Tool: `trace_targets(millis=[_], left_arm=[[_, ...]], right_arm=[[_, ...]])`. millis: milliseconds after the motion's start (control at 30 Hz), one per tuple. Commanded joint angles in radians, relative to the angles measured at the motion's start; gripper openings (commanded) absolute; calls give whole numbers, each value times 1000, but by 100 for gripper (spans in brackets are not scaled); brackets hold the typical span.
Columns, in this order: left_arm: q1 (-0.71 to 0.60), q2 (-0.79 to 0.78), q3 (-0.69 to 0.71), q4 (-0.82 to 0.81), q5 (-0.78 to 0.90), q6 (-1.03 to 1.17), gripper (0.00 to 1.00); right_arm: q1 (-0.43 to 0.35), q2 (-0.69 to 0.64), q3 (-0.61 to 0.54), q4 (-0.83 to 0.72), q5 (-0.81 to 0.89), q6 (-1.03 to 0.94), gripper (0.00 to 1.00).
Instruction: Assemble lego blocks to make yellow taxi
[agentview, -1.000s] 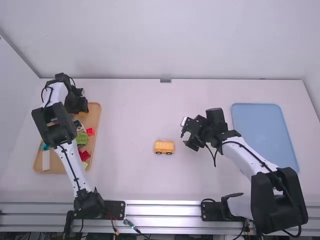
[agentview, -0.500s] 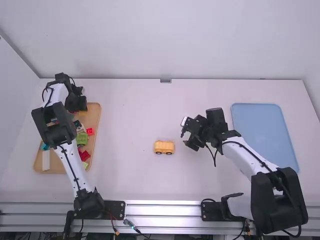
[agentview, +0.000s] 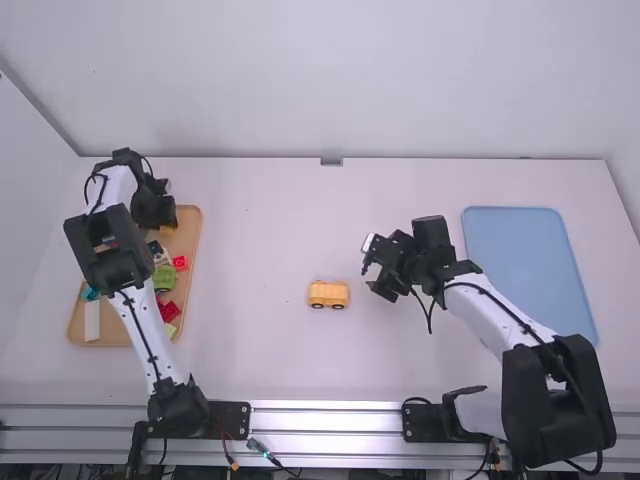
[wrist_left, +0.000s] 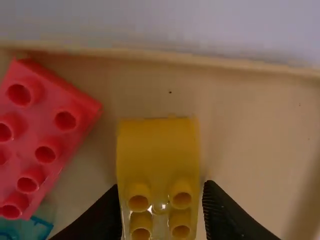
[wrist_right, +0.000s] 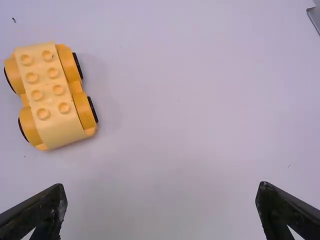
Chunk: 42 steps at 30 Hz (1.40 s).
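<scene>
"Where is the left gripper (agentview: 165, 222)?"

"Over the far end of the wooden tray (agentview: 190, 238), on the left of the surface (agentview: 260, 230). Its fingers are closing on the yellow block (wrist_left: 157, 145), one on each side. The block has a smooth part, and four of its studs show toward the fingers."

"What lies around it?"

"A red studded block (wrist_left: 45, 142) sits at an angle just beside it, near the tray's edge. Part of a teal block (wrist_left: 32, 229) shows by the red one."

"And the rest of the tray?"

"Nearer the arm's base there is a green piece (agentview: 164, 278), with a small red brick (agentview: 180, 263) close by. A long white piece (agentview: 92, 320) lies toward the tray's near left corner."

"Then where is the taxi?"

"The yellow car base (agentview: 328, 293) stands near the middle of the surface, well apart from the tray. It is upright, with dark-edged wheels below and two rows of studs on top."

"Does the right gripper (agentview: 370, 277) have hold of it?"

"No, its fingers are released and spread wide, with nothing between them. It hangs to the right of the car, between that and the blue tray (agentview: 520, 265)."
</scene>
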Motion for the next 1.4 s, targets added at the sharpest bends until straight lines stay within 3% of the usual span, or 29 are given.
trace_targets(millis=[0,367,567,800,967,1167,1267,1367], left_arm=[[-5,6,4,-19,-61,-37,38],[-4,6,4,-21,-68,-42,23],[-4,6,38,-31,-63,-43,3],[-5,-11,167,-119,-45,-63,2],[-34,-95,148,-114,-48,-67,2],[-121,-274,-51,41,-53,-60,2],[-198,-455,-293,202,-127,-47,2],[-268,-571,-434,224,-85,105,2]], right_arm=[[-2,-13,24,-5,-10,2,99],[3,-13,24,-4,-6,2,99],[5,-13,24,-3,-6,2,99],[4,-13,24,-2,-7,2,99],[4,-13,24,-6,-6,2,99],[4,-13,23,-13,-6,2,99],[4,-13,23,-10,-7,2,99],[4,-13,23,4,-10,22,99]])
